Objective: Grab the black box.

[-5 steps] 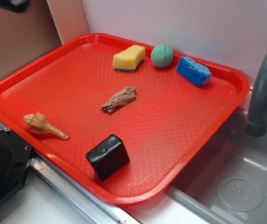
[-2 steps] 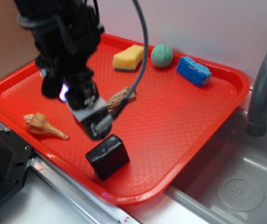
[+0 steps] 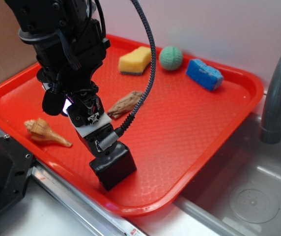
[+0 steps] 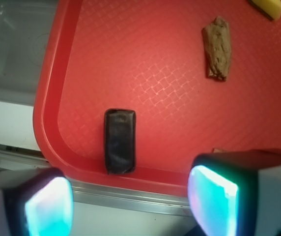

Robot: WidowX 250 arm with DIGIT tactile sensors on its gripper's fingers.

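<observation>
The black box [image 3: 115,167] is a small glossy block lying near the front edge of the red tray [image 3: 238,81]. My gripper [image 3: 101,142] hangs just above its far-left side, with the fingers pointing down at it. In the wrist view the black box [image 4: 120,141] lies lengthwise by the tray's rim [image 4: 49,108], ahead of my gripper [image 4: 130,201]. Both glowing pads [image 4: 49,206] stand wide apart with nothing between them, so the gripper is open.
On the tray lie a yellow sponge [image 3: 135,60], a green ball [image 3: 170,58], a blue sponge [image 3: 204,74], a brown wood piece [image 3: 126,104] and a seashell [image 3: 44,132]. A grey faucet [image 3: 278,93] and sink [image 3: 248,196] stand right of the tray.
The arm has come in from the upper left and dropped toward the black box. Over the last half second it moved lower and nearer the box, which has not moved.
</observation>
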